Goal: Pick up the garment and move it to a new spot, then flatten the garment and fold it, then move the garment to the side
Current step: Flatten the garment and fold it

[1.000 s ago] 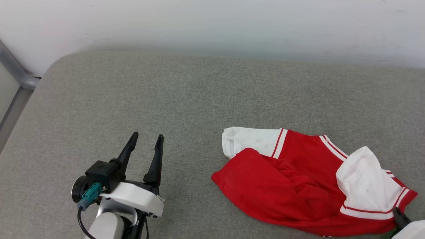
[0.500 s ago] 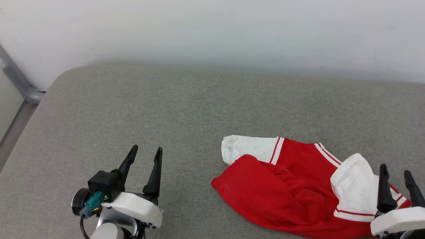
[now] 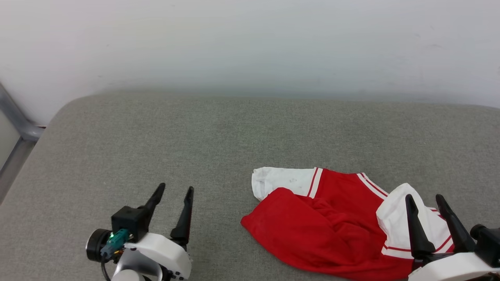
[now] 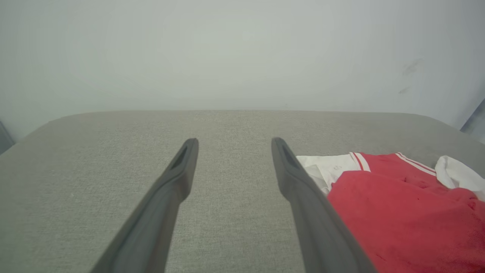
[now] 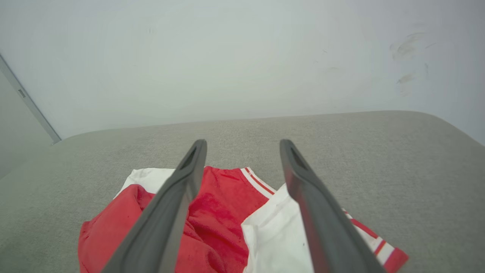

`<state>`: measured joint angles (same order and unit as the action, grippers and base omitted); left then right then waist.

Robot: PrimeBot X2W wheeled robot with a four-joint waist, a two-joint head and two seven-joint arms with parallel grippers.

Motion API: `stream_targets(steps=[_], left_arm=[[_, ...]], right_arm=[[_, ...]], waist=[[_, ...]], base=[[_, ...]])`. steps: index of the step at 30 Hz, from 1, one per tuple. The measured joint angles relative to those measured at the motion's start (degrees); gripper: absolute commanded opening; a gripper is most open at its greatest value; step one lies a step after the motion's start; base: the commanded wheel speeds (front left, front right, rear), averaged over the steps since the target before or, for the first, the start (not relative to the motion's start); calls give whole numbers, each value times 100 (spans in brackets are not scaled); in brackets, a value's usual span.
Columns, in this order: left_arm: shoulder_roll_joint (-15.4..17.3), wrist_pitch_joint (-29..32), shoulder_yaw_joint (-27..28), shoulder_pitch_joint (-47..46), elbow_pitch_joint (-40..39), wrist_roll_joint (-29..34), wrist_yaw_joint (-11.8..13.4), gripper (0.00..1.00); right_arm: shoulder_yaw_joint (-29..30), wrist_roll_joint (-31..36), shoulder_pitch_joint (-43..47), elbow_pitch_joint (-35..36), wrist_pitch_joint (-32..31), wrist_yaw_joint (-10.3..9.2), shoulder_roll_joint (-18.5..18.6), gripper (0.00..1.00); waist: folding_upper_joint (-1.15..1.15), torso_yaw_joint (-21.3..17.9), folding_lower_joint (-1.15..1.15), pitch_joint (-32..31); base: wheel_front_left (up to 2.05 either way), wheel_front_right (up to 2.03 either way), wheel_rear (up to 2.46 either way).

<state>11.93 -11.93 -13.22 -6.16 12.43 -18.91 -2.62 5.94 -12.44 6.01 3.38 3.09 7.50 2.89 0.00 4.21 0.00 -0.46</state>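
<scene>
My right pincer [image 3: 424, 198] is open over the crumpled garment [image 3: 324, 230], holding nothing. My left pincer [image 3: 176, 187] is open too.

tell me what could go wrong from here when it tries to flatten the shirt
1. The garment lies crumpled with its red body folded over itself, so a pinch may catch several layers.
2. The open right end effector hangs over the bunched white sleeve; pulling there alone might drag the heap rather than spread it.
</scene>
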Motion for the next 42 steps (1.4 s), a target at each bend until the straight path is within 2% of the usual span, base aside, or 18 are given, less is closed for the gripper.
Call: stream_targets(steps=[5,9,14,22,31,32,33,34,35,42], left_arm=[[13,649,-422,-183,-14,-75,-254,100],[4,1578,-909,-487,41,-288,-401,100],[60,2695,-1500,-923,172,-598,-471,100],[457,4069,-2340,-1602,457,-981,-480,100],[781,4775,-3141,-2308,789,-1341,-479,100],[802,4833,-3237,-2370,802,-1421,-477,98],[829,4877,-3328,-2418,813,-1485,-476,45],[854,4890,-3395,-2463,825,-1549,-476,19],[877,4874,-3452,-2490,833,-1590,-476,0],[1047,4165,-3455,-2433,894,-1608,-427,0]], right_arm=[[-147,-120,231,410,-205,1,0,100],[-197,-147,249,573,-313,1,0,100],[-232,-155,215,631,-391,1,0,100],[-286,-169,-4,634,-379,1,1,100],[-359,-274,-197,444,-277,1,0,100],[-363,-275,-218,431,-253,1,1,100],[-368,-298,-236,409,-234,1,0,100],[-376,-318,-244,383,-229,1,0,100],[-375,-322,-246,360,-215,1,0,100],[-281,-365,-241,208,-213,1,0,100]], waist=[[0,-127,0,27],[0,-233,0,132],[0,-373,1,335],[0,-567,1,760],[0,-695,1,1130],[0,-699,1,1144],[0,-700,1,1153],[0,-699,1,1154],[0,-696,1,1152],[0,-577,1,1004]], base=[[0,0,0],[0,0,0],[0,0,0],[0,0,0],[0,0,0],[0,0,0],[0,0,0],[0,0,0],[0,0,0],[0,0,0]])
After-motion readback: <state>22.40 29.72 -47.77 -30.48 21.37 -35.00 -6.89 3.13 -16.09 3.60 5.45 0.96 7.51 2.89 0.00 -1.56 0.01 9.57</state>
